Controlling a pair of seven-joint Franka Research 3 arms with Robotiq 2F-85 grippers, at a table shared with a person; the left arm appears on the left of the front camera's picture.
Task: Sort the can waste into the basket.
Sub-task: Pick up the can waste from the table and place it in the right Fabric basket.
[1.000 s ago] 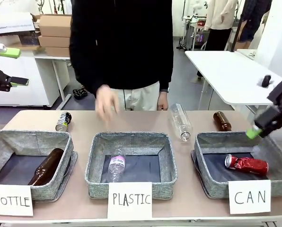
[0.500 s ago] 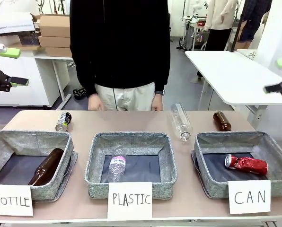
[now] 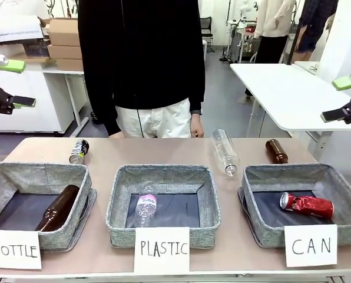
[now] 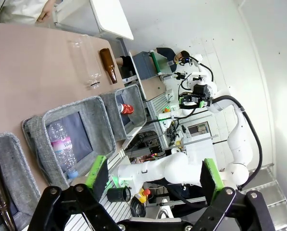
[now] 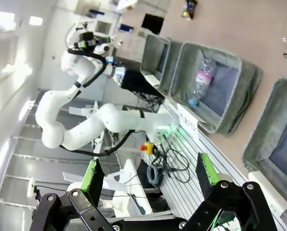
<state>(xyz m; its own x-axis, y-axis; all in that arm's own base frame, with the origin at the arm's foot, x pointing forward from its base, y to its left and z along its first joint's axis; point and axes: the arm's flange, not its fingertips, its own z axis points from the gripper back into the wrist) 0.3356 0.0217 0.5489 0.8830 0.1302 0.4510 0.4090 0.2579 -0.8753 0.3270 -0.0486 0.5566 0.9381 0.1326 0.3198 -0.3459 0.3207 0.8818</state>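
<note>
Half done, by the look of it: shiny red crushed metal can (image 3: 308,205) lying inside grey woven-fabric basket signed CAN (image 3: 281,172); dark Pepsi-logo metal can (image 3: 79,151) on beige table (image 3: 164,150), well apart, not yet sorted. Left gripper (image 3: 13,82) and right gripper (image 3: 342,99) raised, wide open, empty

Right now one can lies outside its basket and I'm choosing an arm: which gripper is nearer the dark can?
Left. The left gripper hangs raised, above and left of the dark can; the right gripper is raised across the table, beyond the CAN basket.
</note>
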